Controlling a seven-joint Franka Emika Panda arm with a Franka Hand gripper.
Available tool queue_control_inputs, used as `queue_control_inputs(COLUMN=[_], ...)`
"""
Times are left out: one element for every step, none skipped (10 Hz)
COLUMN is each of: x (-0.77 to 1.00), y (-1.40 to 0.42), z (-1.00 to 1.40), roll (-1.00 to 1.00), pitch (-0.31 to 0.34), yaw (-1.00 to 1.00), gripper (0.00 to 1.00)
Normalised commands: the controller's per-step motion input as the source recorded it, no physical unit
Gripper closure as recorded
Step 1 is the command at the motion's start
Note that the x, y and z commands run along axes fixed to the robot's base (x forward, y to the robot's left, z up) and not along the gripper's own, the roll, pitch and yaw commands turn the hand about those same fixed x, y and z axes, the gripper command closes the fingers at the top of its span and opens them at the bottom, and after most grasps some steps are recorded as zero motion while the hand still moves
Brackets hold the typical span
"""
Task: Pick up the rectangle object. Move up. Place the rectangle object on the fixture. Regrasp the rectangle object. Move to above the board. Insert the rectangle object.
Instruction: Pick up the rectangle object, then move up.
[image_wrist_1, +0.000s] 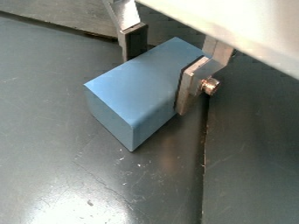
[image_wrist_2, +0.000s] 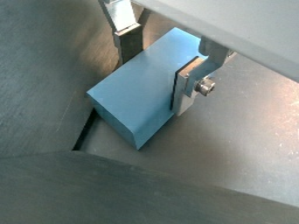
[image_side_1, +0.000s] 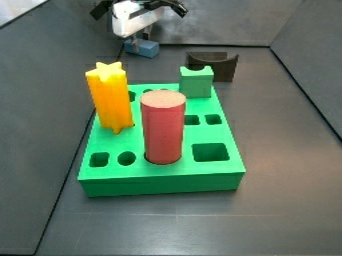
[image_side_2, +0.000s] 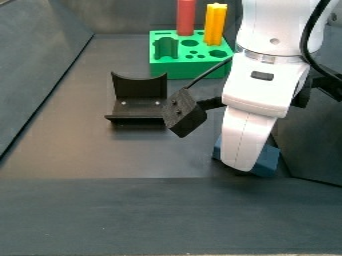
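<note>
both wrist views: tool (image_wrist_1: 163, 63) straddles rectangle object (image_wrist_1: 138, 92) on floor.

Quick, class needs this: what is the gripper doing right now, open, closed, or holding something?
Gripper: down at the floor, jaws closed on the rectangle object.

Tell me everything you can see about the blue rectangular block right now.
The rectangle object is a slate-blue block, plain and matte, with sharp edges and flat faces, looking like plastic or foam. It lies flat on the dark floor, long side down. The pincer straddles it, one silver finger on each long side; whether they press it is unclear. In a side view both ends show on either side of the arm, away from the fixture and the board. A seam in the floor runs beside it.
</note>
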Motion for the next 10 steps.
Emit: queue_control_inputs(x=[0.0, 0.0, 0.0, 0.0, 0.0, 0.0, 0.0, 0.0, 0.0, 0.0], y=[0.0, 0.0, 0.0, 0.0, 0.0, 0.0, 0.0, 0.0, 0.0, 0.0], z=[0.0, 0.0, 0.0, 0.0, 0.0, 0.0, 0.0, 0.0, 0.0, 0.83], roll=[0.0, 0.0, 0.0, 0.0, 0.0, 0.0, 0.0, 0.0, 0.0, 0.0], pitch=[0.0, 0.0, 0.0, 0.0, 0.0, 0.0, 0.0, 0.0, 0.0, 0.0], yaw=[0.0, 0.0, 0.0, 0.0, 0.0, 0.0, 0.0, 0.0, 0.0, 0.0], gripper=[1.0, 1.0, 1.0, 1.0, 1.0, 1.0, 1.0, 1.0, 1.0, 1.0])
